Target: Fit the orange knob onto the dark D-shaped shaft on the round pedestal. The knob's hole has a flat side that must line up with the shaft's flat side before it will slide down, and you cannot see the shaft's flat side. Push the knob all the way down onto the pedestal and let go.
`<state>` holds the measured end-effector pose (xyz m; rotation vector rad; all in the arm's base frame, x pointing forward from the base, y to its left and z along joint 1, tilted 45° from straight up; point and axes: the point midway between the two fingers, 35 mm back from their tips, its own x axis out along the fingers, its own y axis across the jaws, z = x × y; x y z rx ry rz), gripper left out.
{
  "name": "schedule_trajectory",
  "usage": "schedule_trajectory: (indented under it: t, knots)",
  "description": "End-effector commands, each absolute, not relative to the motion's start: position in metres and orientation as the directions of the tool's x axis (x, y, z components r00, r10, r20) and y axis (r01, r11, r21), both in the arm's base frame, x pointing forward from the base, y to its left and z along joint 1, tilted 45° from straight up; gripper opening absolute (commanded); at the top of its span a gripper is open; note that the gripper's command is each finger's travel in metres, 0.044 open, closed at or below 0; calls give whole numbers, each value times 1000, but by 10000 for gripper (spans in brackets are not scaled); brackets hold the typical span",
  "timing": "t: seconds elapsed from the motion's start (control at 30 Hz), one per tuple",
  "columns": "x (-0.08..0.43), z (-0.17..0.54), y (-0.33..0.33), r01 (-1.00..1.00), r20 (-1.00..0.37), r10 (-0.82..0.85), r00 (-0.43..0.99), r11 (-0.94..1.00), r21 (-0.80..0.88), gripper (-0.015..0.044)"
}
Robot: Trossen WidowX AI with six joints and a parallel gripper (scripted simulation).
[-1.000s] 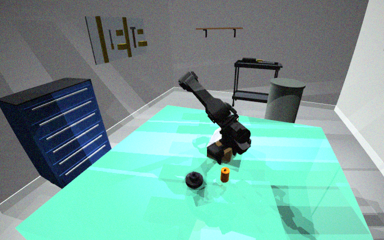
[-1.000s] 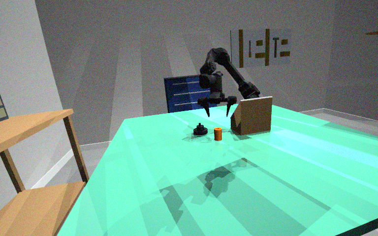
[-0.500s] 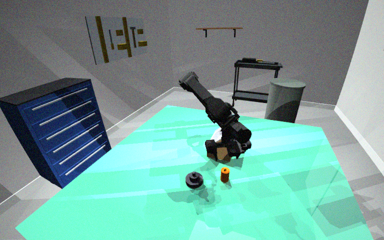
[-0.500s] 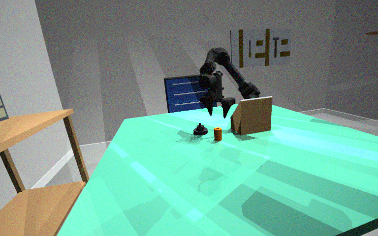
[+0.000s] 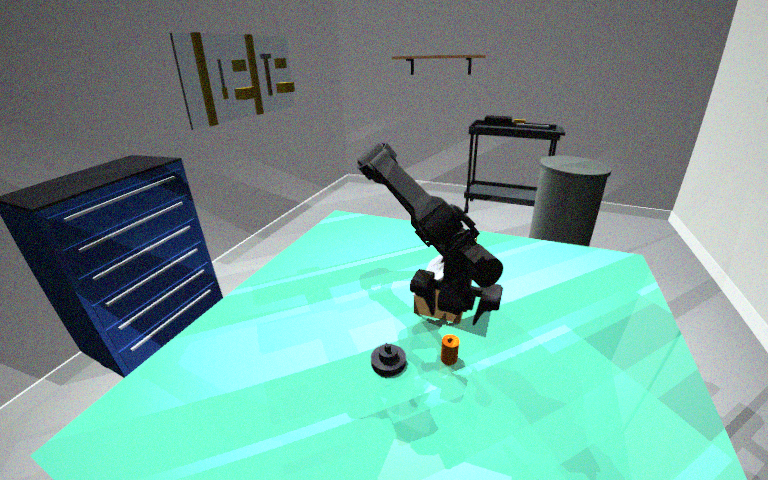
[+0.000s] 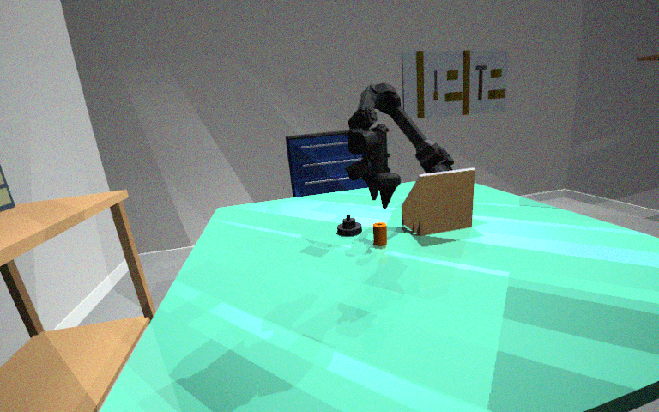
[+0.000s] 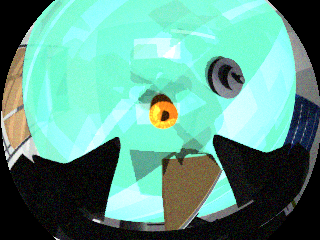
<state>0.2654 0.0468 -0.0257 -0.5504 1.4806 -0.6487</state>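
orange cyl. knob (image 5: 449, 350) (image 6: 379, 234) (image 7: 163, 115), upright, dark rnd. pedestal (image 5: 388, 361) (image 6: 348, 228) (image 7: 225, 77), prob. matte

The robot arm (image 5: 408, 195) (image 6: 410, 127) was matte black (charcoal where light caught it), with chunky angular joints, a long straight link, a rounded cylindrical housing and two dark fingers tapering to points.

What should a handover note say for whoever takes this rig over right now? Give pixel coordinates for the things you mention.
Tool (image 5: 453, 316) (image 6: 379, 203) (image 7: 168, 140): open, holding nothing, raised above the table.
Orange knob (image 5: 449, 350) (image 6: 379, 234) (image 7: 171, 123): upright on the table, beside the round pedestal (image 5: 381, 366) (image 6: 349, 232) (image 7: 218, 82), not on its shaft.
Done: no part of the fitting.
Left: grasp knob, align flats, push fully down, release.
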Motion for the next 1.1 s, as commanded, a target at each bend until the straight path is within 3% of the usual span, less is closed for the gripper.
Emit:
schedule_trajectory:
  t: [0.0,1.07]
  knots:
    - [266,-33,39,76,-718,-696,-16,715,-695,440]
    - [267,-80,-7,74,-717,-697,-14,714,-696,440]
